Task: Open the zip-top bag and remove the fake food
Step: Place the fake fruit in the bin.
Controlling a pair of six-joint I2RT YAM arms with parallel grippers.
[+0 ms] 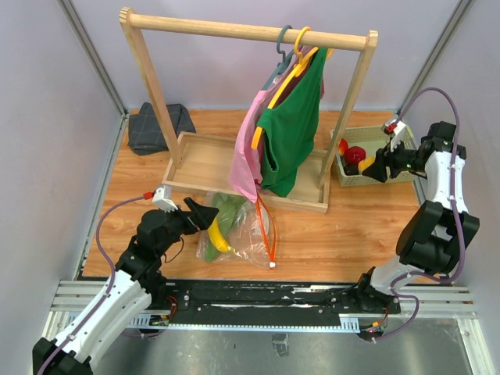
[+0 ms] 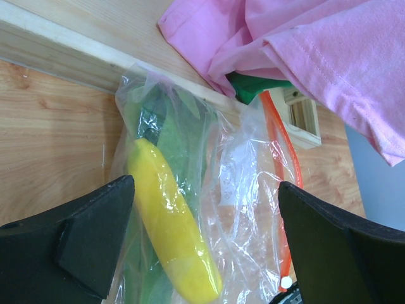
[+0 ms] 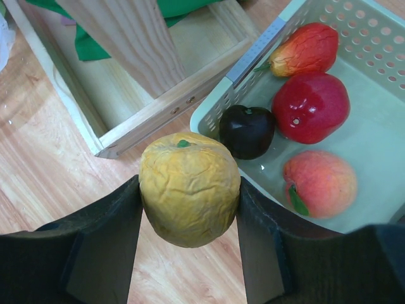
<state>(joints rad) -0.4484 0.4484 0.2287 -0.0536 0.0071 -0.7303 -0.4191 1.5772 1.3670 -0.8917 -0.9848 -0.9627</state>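
Left tool (image 2: 205, 187) is seen wide open, nothing gripped, hovering over the zip-top bag (image 2: 247, 190), one finger to each side of it in the wrist view. The bag is laid flat on the wooden worktop (image 1: 351, 234), its far end against the clothes rack base (image 1: 205, 160) and under the hem of the pink garment (image 2: 316, 50). Inside the bag a yellow banana (image 2: 171, 228) is seen, with green leafy pieces (image 2: 158, 120) under and beyond it. The orange-red zip strip (image 2: 281, 152) runs down the bag's right side, white slider (image 2: 286, 282) at the near end. Right tool (image 3: 190, 190) is closed on a wrinkled yellow fruit (image 3: 190, 215), held above the worktop just beside the near wall of a pale green basket (image 3: 373, 38). In the basket are laid a red-orange fruit (image 3: 307, 49), a red round fruit (image 3: 310, 106), a dark purple piece (image 3: 247, 131) and a peach (image 3: 319, 182). A green garment (image 1: 293, 133) hangs on the rack beside the pink one.
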